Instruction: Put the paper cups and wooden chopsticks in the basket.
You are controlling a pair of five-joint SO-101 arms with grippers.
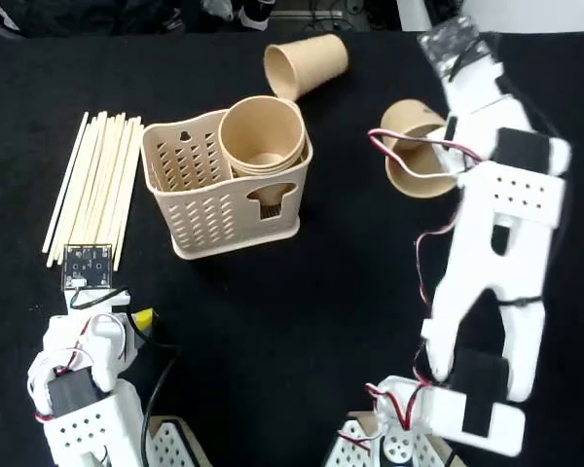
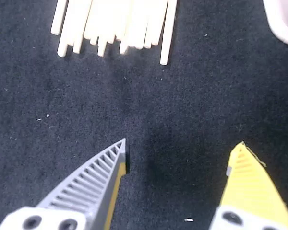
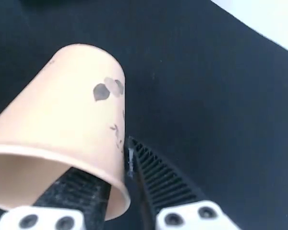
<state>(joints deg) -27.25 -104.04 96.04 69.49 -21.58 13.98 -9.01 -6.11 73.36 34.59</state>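
Right gripper [image 3: 117, 165] pinches a paper cup [image 3: 72, 120] by its wall, one finger inside, apparently for carrying to the basket [image 1: 214, 209], where stacked cups [image 1: 263, 131] sit. Left gripper [image 2: 182, 143] hangs splayed near the wooden chopsticks [image 1: 92, 185], seemingly readied; another cup [image 1: 307, 63] lies tipped beyond.

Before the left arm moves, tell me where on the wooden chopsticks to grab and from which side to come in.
Come straight down from above and close the left claw across the wooden chopsticks near mid-length. They lie flat, side by side on the black cloth left of the basket, so a sideways approach would likely only push them; a mid-length pinch should keep them level.
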